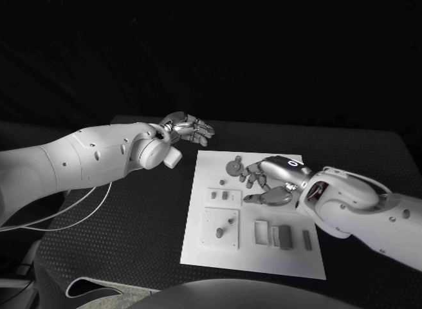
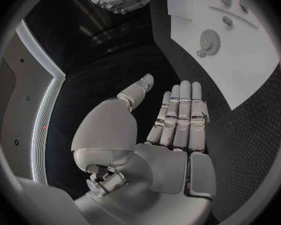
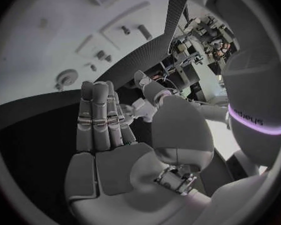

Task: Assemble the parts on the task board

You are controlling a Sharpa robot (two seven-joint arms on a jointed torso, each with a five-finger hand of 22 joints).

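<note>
The white task board [image 1: 294, 261] lies in the middle of the black table. On it I see a grey gear [image 1: 235, 168] near the far edge, small pieces [image 1: 225, 194] below it, a square plate with pegs [image 1: 221, 226] and upright blocks [image 1: 285, 237] toward the near side. My right hand [image 1: 271, 181] hovers over the board's far right part, just right of the gear, holding nothing. Its fingers [image 3: 102, 120] are partly curled, with the gear [image 3: 67, 77] beyond them. My left hand [image 1: 184, 129] floats off the board's far left corner, fingers [image 2: 180, 117] extended and nothing in it; the gear [image 2: 209, 38] shows ahead.
The black table [image 1: 127, 212] spreads to the left of the board, with a white cable [image 1: 76, 209] hanging under my left arm. Both forearms reach over the table from either side of the board.
</note>
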